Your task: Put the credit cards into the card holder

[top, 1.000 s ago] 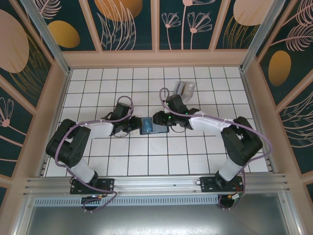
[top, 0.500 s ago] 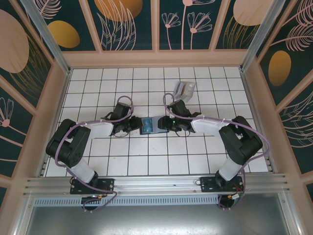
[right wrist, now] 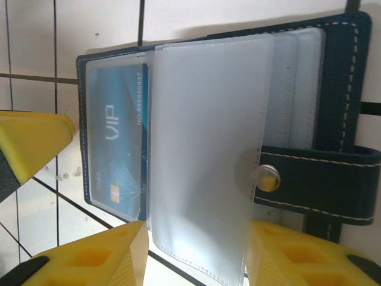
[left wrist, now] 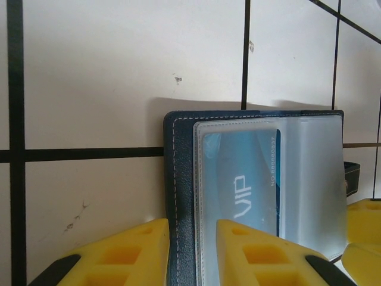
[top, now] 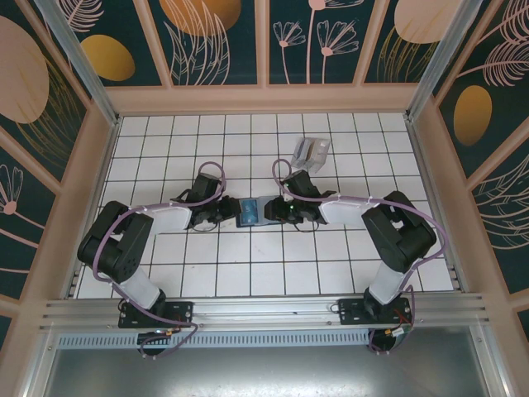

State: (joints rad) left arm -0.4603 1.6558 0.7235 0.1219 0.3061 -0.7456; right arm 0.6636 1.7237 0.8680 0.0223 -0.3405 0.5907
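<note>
Navy and stitched, the card holder [top: 252, 212] lies open at the centre of the top view between the left gripper [top: 226, 213] and the right gripper [top: 276, 211], both arms folded low and reaching inward. A clear tray [top: 312, 151] sits up and to the right, its contents too small to read. In the left wrist view a blue card [left wrist: 245, 185] sits in a sleeve. Yellow fingers [left wrist: 128, 253] straddle the holder's lower-left border, and I cannot tell whether they pinch or only press. In the right wrist view, fingers [right wrist: 89, 259] flank a frosted sleeve [right wrist: 202, 149] at the lower edge, their hold equally unclear. By my reading one card is in and more likely wait.
</note>
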